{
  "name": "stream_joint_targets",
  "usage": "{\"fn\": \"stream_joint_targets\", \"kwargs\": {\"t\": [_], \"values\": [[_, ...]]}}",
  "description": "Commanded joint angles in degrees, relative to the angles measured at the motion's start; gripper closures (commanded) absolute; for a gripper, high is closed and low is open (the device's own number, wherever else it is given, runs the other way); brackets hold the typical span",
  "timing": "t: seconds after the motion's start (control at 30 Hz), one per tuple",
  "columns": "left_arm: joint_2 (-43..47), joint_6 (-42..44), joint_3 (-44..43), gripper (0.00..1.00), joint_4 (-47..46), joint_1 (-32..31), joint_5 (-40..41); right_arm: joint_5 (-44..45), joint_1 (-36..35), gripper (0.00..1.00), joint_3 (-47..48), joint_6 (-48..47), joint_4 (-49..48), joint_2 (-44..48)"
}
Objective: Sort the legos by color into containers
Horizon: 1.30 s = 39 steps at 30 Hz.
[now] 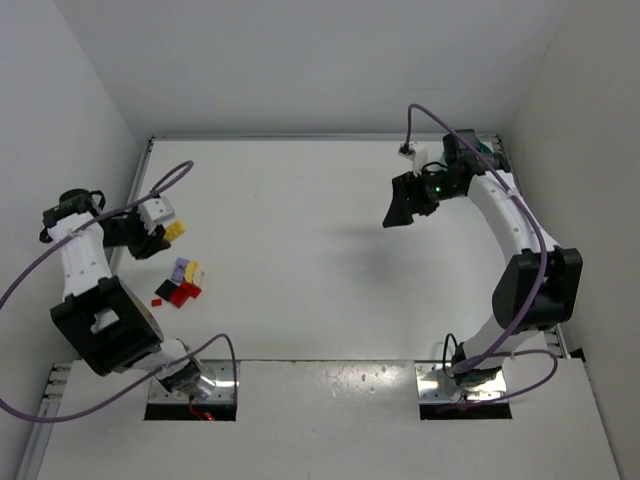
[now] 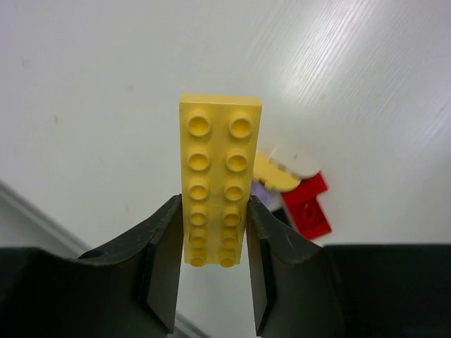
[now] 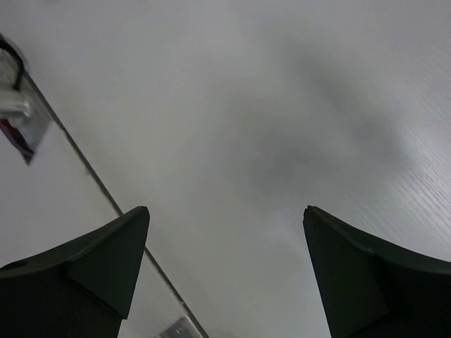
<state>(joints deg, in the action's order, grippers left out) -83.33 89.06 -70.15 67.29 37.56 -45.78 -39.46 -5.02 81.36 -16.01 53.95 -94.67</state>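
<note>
My left gripper (image 2: 213, 205) is shut on a long yellow lego plate (image 2: 218, 141), pinched at its near end between both fingers and lifted off the table. In the top view that gripper (image 1: 163, 236) and the yellow plate (image 1: 175, 229) hang at the far left. Just below lies a small pile of legos (image 1: 182, 280): pale purple (image 2: 263, 193), yellow (image 2: 275, 173), cream-white (image 2: 296, 159) and red (image 2: 307, 208). My right gripper (image 1: 403, 207) hangs open over bare table at the back right, nothing between its fingers (image 3: 113, 260). Of the containers, only a teal sliver (image 1: 489, 152) shows behind the right arm.
White walls close the table on the left, back and right. The left arm's purple cable (image 1: 165, 180) loops above the pile. A table seam (image 3: 84, 165) and a metal plate (image 3: 15, 113) show at the left of the right wrist view.
</note>
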Motion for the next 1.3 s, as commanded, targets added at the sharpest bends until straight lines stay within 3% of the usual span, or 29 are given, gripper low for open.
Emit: {"fn": "stream_joint_targets", "kwargs": {"t": [0.0, 0.07, 0.1, 0.17, 0.23, 0.33, 0.53, 0.77, 1.27], "values": [[5.97, -7.35, -1.31, 0.72, 4.36, -7.29, -9.15, -8.43, -0.26, 0.10, 2.84, 13.88, -9.45, 2.48], [10.80, -15.36, 1.15, 0.72, -2.48, -11.87, -9.68, -12.38, -0.26, 0.12, 2.84, 19.95, -12.02, 1.95], [12.39, -24.54, 1.94, 0.72, -5.56, -17.29, -9.68, -14.31, -0.78, 0.13, 2.84, 21.88, -14.90, 1.25], [16.70, -34.25, 4.22, 0.72, -15.57, -23.12, -7.67, -14.85, -1.39, 0.18, 3.63, 28.47, -17.81, 1.25], [19.42, -48.62, 5.46, 0.72, -26.00, -31.88, -4.77, -14.85, -1.93, 0.20, 5.03, 32.60, -21.78, 0.72], [19.26, -61.76, 5.38, 0.72, -34.73, -42.43, 2.33, -14.24, -4.12, 0.23, 8.54, 37.01, -23.19, 0.20], [9.53, -74.01, -1.29, 0.72, -40.03, -60.55, 12.80, -12.57, -6.94, 0.24, 11.71, 40.36, -23.98, -0.86], [2.74, -76.66, -6.40, 0.72, -42.06, -63.31, 17.30, -7.30, -12.03, 0.24, 11.10, 39.74, -23.98, 0.54], [-0.08, -76.14, -8.69, 0.71, -42.06, -65.51, 17.30, -10.37, -14.23, 0.24, 8.19, 44.92, -28.99, -4.38]]}}
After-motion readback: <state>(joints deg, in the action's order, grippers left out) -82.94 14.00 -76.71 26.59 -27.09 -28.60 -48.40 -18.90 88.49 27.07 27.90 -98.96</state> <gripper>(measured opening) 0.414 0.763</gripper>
